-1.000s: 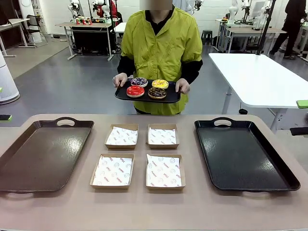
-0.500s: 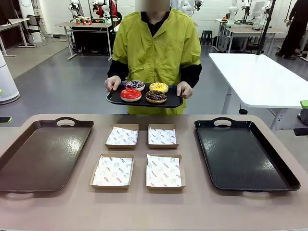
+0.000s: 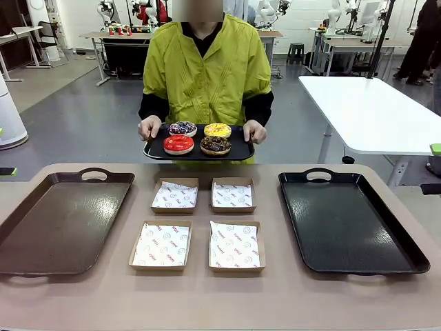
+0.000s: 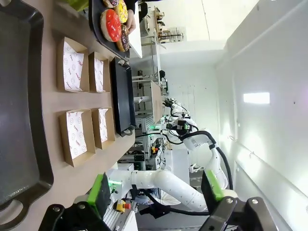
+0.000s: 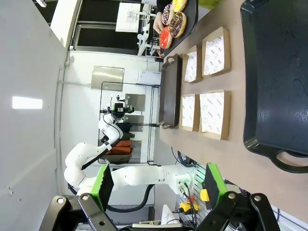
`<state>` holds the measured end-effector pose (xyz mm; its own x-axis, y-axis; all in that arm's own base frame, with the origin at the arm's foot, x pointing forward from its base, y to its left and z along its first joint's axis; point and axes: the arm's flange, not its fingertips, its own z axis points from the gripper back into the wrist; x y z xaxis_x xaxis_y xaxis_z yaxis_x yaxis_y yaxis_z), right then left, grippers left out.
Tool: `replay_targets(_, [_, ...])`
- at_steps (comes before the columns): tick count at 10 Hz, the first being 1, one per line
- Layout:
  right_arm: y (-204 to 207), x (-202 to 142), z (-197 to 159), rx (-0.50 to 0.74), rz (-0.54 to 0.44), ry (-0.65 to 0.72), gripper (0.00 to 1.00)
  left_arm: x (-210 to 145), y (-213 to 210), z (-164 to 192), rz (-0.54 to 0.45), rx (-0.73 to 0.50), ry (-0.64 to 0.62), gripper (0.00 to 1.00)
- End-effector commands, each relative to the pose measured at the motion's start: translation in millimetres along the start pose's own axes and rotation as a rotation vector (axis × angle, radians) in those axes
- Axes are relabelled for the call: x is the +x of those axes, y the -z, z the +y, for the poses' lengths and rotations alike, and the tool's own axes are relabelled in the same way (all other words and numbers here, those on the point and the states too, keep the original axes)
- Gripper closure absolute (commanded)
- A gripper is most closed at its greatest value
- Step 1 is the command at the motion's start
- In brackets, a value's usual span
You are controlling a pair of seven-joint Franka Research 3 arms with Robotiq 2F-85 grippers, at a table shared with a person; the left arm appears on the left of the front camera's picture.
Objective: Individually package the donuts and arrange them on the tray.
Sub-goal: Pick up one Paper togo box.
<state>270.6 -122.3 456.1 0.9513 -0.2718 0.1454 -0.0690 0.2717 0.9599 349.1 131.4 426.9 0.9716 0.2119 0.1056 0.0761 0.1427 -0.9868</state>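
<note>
4 boxes [image 3: 160, 245] between 2 trays [image 3: 58, 221]

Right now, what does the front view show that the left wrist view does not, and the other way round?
Front view: the person's jacket, with one hand and the other hand gripping the ends of the serving tray. Left wrist view: the left gripper, jaws open and empty. Both: the donuts, the four boxes, the brown tray, the black tray.

Glossy red icing on one donut [image 3: 178, 143]. Brown cardboard boxes [image 3: 160, 267], printed white paper liners [image 3: 233, 245]. Shiny smooth brown tray [image 3: 58, 221], glossy black tray [image 3: 344, 221]. Matt tan surface [image 3: 207, 296].
</note>
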Motion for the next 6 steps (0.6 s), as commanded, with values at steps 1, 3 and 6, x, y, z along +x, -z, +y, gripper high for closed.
replay_targets(1, [-0.8,1.0,-0.4,0.017,-0.005,-0.005,0.00,0.3,-1.9,-2.7,-0.010,-0.022,0.006,0.00])
replay_targets(3, [-0.8,1.0,-0.4,0.017,-0.005,-0.005,0.00,0.3,-1.9,-2.7,-0.010,-0.022,0.006,0.00])
replay_targets(6, [-0.8,1.0,-0.4,0.017,-0.005,-0.005,0.00,0.3,-1.9,-2.7,-0.010,-0.022,0.006,0.00])
